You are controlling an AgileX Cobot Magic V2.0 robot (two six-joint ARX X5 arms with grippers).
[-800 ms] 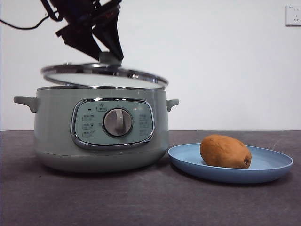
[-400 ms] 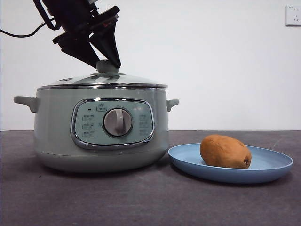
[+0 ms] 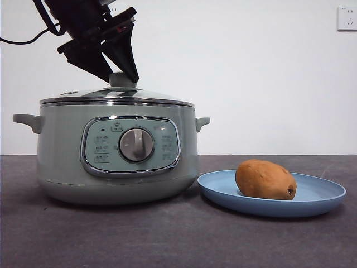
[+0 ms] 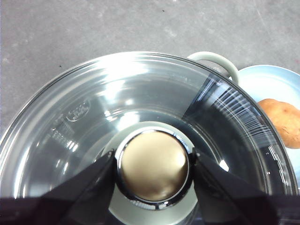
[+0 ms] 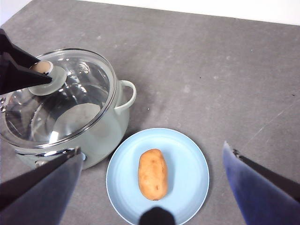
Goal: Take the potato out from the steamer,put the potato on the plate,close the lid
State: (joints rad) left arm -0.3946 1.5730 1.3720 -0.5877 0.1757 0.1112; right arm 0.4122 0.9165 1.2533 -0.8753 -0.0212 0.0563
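Pale-green steamer [image 3: 117,159], round, chrome rim, two small side handles, chrome-framed panel with grey dial, sits on dark grey matte table [image 3: 167,240]. Glass lid [image 3: 117,96], low dome with chrome band, seated flat on the rim. Left gripper [image 3: 121,73] comes down from upper left, tilted, black wedge jaws on either side of the lid's green knob [image 3: 121,80]. Beside the steamer, away from the jaws: shallow light-blue plate [image 3: 318,195], matte, with oval brown-orange potato [image 3: 265,180] lying on it, dark spot at one end.

Left wrist view: knob top [image 4: 152,165], round, smooth, chrome ring around it, sits between the two black jaws, both pressed to its sides, so clamped on the knob. Clear domed lid [image 4: 93,122] spreads out beyond the jaws, reflections on glass. Steamer handle [image 4: 213,63], plate [image 4: 269,84] and potato [image 4: 283,119] lie past the lid's edge.

Right wrist view: right gripper [image 5: 152,187] high above the table, jaws spread wide, holding nothing. Potato [image 5: 153,174] lies lengthwise mid-plate [image 5: 187,159], between the jaws and below them. Steamer [image 5: 101,133] with lid [image 5: 84,93] sits just beyond one jaw; left gripper [image 5: 41,70] at the knob.
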